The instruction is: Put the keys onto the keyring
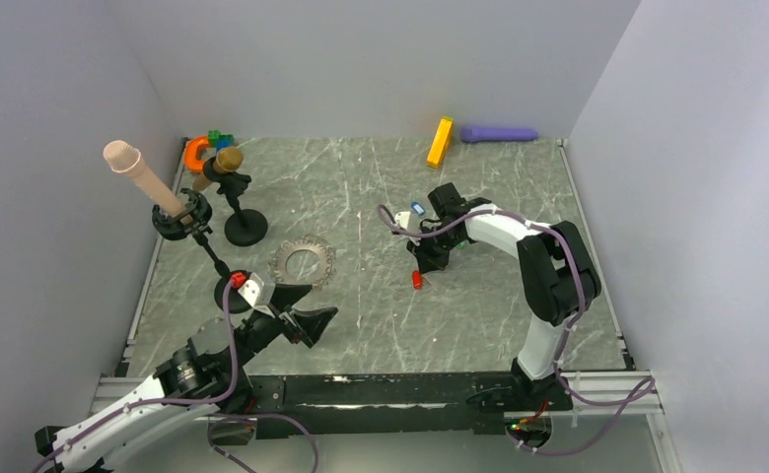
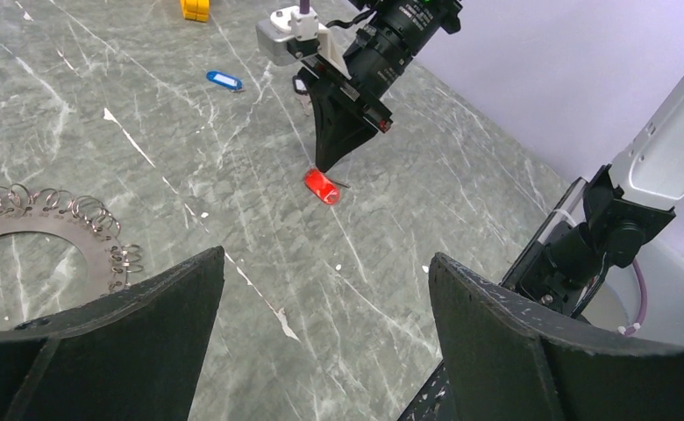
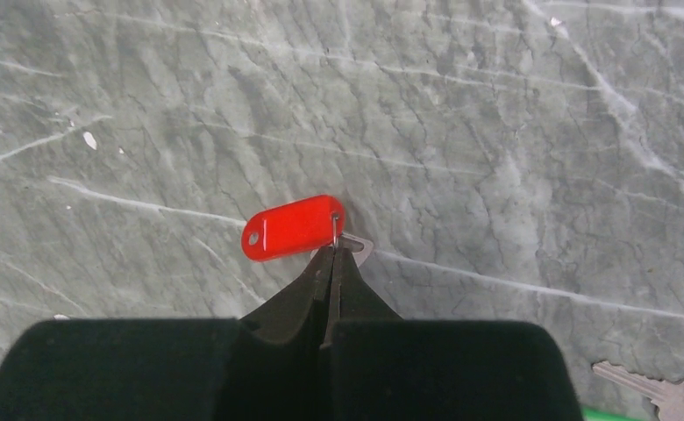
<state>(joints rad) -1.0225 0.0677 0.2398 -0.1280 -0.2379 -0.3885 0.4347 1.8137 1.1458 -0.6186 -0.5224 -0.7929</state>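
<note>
The red key lies flat on the grey table, also seen in the top view and the left wrist view. My right gripper points down at it, jaws shut on the thin wire ring at the tag's end. The blue key lies just behind the right gripper. The keyring lies flat left of centre, also in the left wrist view. My left gripper is open and empty, raised near the front edge, just in front of the keyring. A green sliver shows at the frame edge. The black key is partly in view.
The black key lies near the right gripper. An orange block and a purple cylinder lie at the back wall. Black stands holding a beige cylinder and other props fill the left side. Walls enclose three sides.
</note>
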